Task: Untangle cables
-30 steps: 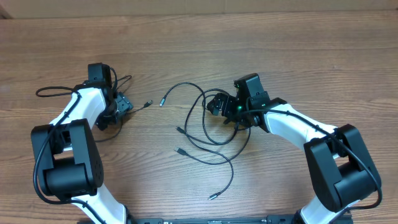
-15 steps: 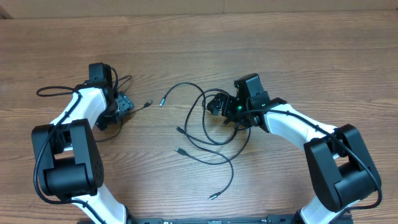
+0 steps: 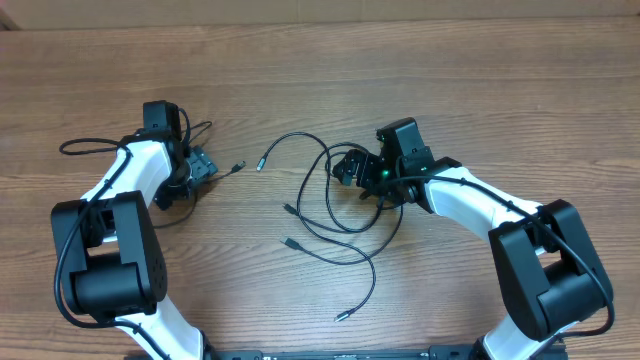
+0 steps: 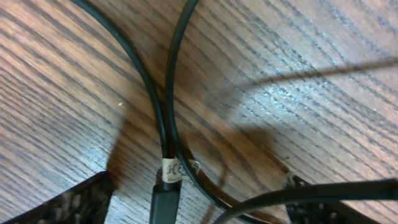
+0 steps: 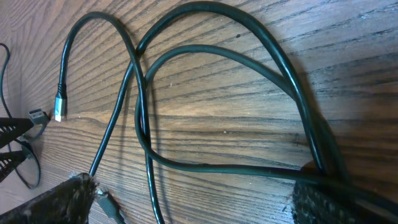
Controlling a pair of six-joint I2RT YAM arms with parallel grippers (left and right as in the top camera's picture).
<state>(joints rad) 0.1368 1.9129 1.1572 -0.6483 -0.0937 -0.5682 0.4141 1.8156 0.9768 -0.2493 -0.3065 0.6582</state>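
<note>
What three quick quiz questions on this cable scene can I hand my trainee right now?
1. True or false: the right claw sits at the central tangle.
2. The lowest plug end in the overhead view lies: A) loose on the table, B) inside a claw, C) hanging off the edge.
3. Which claw is by the smaller cable on the left?
Key: 1 true; 2 A; 3 left claw.

Cable plug (image 4: 164, 200) cut off by bottom edge, left pincer (image 4: 199, 208) fingertips (image 4: 65, 204) mostly cropped (both lower corners)

left gripper (image 3: 202, 164) opened wider, only very slightly
</note>
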